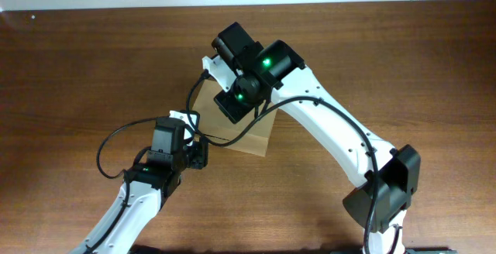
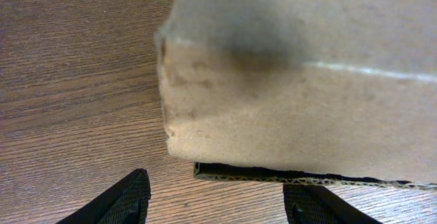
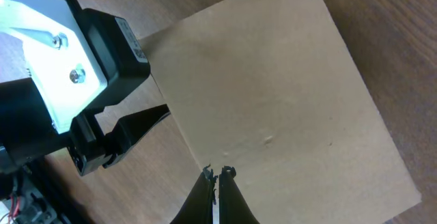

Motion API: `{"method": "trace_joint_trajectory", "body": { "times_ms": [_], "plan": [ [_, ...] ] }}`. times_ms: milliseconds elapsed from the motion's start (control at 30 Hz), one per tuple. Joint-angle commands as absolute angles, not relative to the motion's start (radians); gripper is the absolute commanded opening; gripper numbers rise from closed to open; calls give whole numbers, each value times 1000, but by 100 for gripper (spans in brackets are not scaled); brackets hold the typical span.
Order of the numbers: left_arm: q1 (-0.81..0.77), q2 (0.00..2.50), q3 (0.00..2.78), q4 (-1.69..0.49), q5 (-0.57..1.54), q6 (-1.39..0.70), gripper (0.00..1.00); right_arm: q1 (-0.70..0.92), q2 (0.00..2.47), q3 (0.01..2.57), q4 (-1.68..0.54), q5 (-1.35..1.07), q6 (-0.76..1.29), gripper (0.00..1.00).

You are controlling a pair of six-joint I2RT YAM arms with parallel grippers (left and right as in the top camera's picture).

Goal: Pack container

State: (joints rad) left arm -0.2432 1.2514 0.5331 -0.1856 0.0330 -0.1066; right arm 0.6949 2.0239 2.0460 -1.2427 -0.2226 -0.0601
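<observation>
Left hand [image 2: 213, 186] spread wide; right hand [image 3: 217, 178] pinched together, seemingly fully closed.

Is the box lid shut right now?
Appears shut: the container shows a flat, unbroken top in the right wrist view, no flap raised.

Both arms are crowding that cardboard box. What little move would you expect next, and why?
Probably the left gripper should ease forward and pinch the front flap of the lid. Its fingers are open just short of it, where a loose cardboard edge sticks out. The right gripper, fingers shut, is over the lid, perhaps steadying it.
</observation>
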Motion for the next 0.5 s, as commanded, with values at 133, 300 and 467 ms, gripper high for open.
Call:
{"method": "trace_joint_trajectory", "body": {
  "times_ms": [133, 300, 467],
  "plan": [
    [-246, 1256, 524, -179, 30, -116, 64, 699, 2059, 2069, -1249, -172, -62, 4],
    [-246, 1256, 524, -179, 29, -116, 64, 699, 2085, 2069, -1252, -173, -62, 4],
    [-246, 1256, 524, -179, 29, -116, 64, 698, 2088, 2069, -1251, -160, -63, 4]
  ]
}}
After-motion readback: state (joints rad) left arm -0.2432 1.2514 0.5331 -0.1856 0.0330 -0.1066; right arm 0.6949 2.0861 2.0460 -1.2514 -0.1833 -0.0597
